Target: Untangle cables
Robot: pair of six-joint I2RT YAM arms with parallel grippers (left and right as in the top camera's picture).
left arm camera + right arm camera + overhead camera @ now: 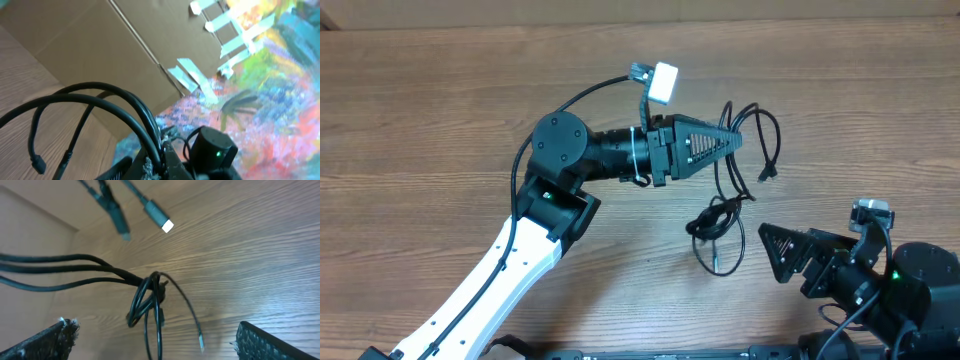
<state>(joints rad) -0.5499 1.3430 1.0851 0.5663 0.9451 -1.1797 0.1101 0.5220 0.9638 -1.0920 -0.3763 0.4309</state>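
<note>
The cables point(718, 216) are thin black cords tangled in a knot hanging above the wooden table, with loops rising to my left gripper point(738, 141). That gripper is shut on the cords, and in the left wrist view it point(161, 152) pinches three strands that arc away as cable loops point(95, 100). My right gripper point(772, 246) is open, just right of the knot and apart from it. In the right wrist view the knot point(150, 292) lies ahead between the wide-spread fingers point(55, 340), with one silver plug point(167, 226) hanging above and another plug end point(201, 341) in the air.
A brown cardboard wall point(100, 40) stands behind the table, next to a colourful painted sheet point(270, 95). The left arm's white link point(500, 270) crosses the front left of the table. The right arm's base point(910, 280) sits at the front right.
</note>
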